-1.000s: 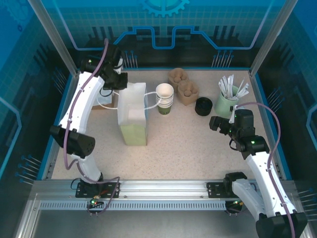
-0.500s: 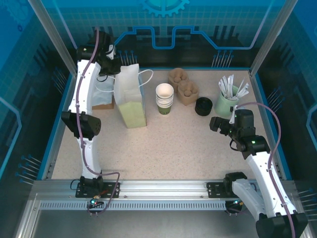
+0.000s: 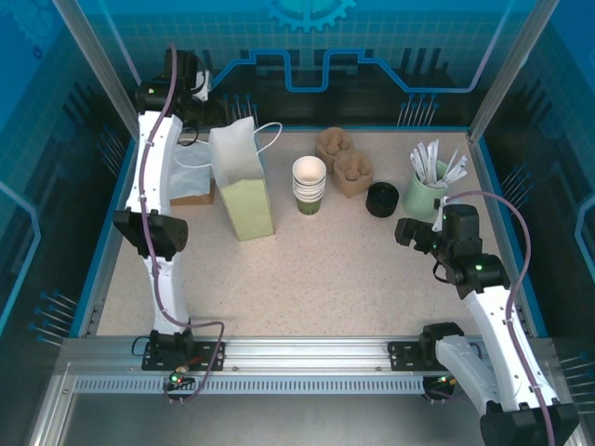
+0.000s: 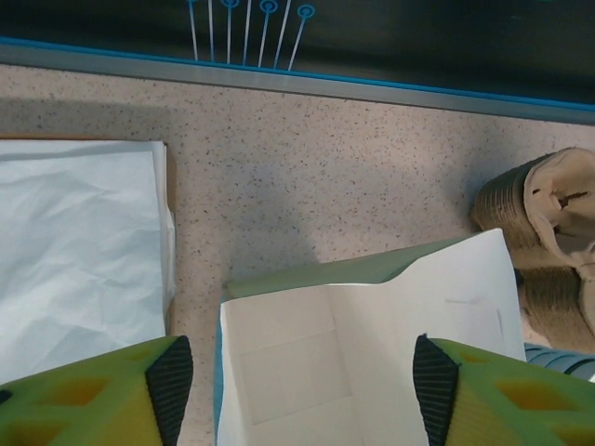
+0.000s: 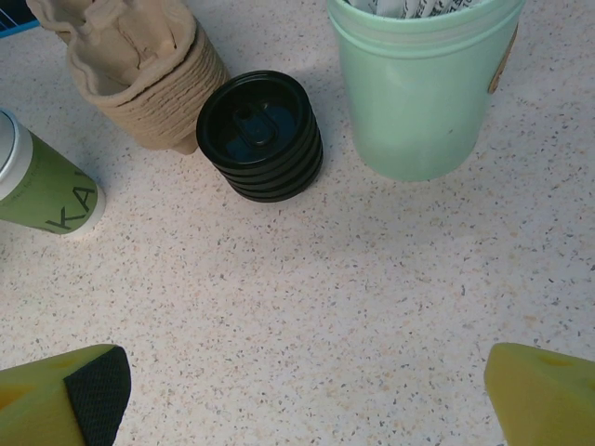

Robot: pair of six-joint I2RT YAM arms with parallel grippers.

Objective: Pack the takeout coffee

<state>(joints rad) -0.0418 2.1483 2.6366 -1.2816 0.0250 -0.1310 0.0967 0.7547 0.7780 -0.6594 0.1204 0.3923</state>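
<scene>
Bag: tall pale green and white paper bag with white loop handles [image 3: 242,186], upright on the left half of the surface.
Sheets: white paper sheets on a brown board [image 3: 193,177], flat, just left of the bag.
Cups: nested green paper cups with white insides [image 3: 310,184], 1 stack, right of the bag.
Carriers: brown moulded-pulp cup carriers [image 3: 342,160], stacked just behind the cups.
Lids: black plastic lids [image 5: 262,135], stacked, between carriers and stick cup.
Stick cup: pale green cup of white sticks [image 5: 423,88], upright.
Surface: speckled beige surface [image 3: 353,269].
</scene>
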